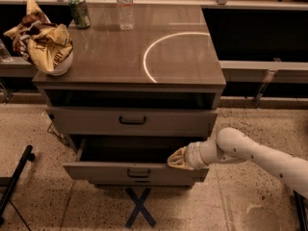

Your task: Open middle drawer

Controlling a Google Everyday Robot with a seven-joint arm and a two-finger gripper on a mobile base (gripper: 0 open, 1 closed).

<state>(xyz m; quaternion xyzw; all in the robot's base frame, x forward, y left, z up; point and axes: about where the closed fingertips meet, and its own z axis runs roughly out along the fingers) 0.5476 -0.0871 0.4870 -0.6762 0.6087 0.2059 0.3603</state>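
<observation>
On the bench [183, 57]: one can [79, 11], one bottle [125, 6], one bowl [57, 69], one bag [41, 40]. Below its top: one upper drawer [96, 121], one middle drawer [101, 171], one claw [175, 160] at its right end.

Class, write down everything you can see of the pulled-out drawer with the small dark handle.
The middle drawer is wide and shallow, seemingly grey-brown wood, with a small dark handle centred on its front. It stands pulled out and level beneath the taller drawer, its inside dark. The robot's pincer sits at the top edge of its front, near the right end, apparently touching it.
</observation>
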